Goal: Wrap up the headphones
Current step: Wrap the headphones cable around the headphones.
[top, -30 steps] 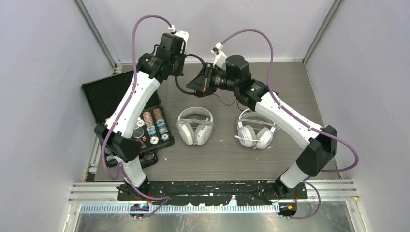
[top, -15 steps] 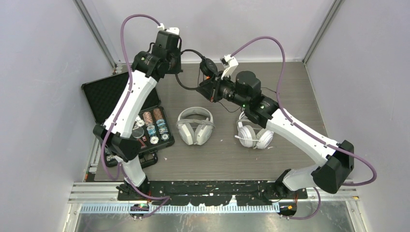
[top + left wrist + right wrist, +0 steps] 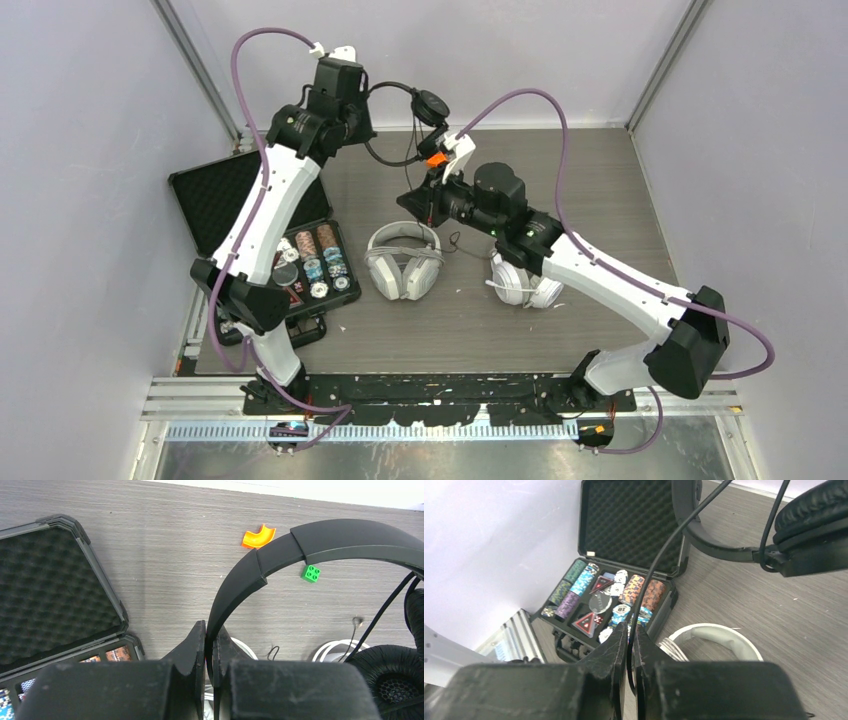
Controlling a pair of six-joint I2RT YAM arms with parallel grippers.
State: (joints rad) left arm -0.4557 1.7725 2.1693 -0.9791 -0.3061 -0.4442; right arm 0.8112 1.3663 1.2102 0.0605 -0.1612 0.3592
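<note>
The black headphones hang in the air at the back of the table. My left gripper is shut on their headband, and one ear cup shows at the lower right of the left wrist view. My right gripper is shut on their thin black cable, which runs up to the ear cup. In the top view the right gripper sits below and right of the left gripper. The pale grey headphones and the white headphones lie on the table with their white cables.
An open black case with poker chips lies at the left. A small orange piece and a green brick lie on the wooden table near the back wall. Pale walls enclose three sides.
The left arm has lifted the black headphones up and back, so the ear cup now shows. The right gripper has drawn the cable down toward the near left.
</note>
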